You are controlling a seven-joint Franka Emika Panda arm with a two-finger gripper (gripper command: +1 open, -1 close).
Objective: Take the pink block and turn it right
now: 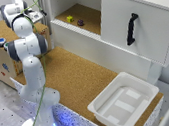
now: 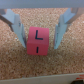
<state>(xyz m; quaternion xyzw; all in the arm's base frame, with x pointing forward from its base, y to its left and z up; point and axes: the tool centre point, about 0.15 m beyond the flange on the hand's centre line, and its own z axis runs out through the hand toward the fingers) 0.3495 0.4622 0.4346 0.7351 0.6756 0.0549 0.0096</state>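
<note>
Straddling: claw [image 2: 39, 36] open wide, fingers either side of pink block [image 2: 38, 40].
Block: resting on cork counter [image 2: 45, 67].

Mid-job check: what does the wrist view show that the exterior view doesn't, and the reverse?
Only the wrist view shows the pink block with black markings sitting between the open gripper fingers, apparently not yet touched. Only the exterior view shows the white robot arm, white plastic bin, white cabinet with black handle, and small yellow block and dark purple block on the shelf. Both show the brown cork surface.
</note>
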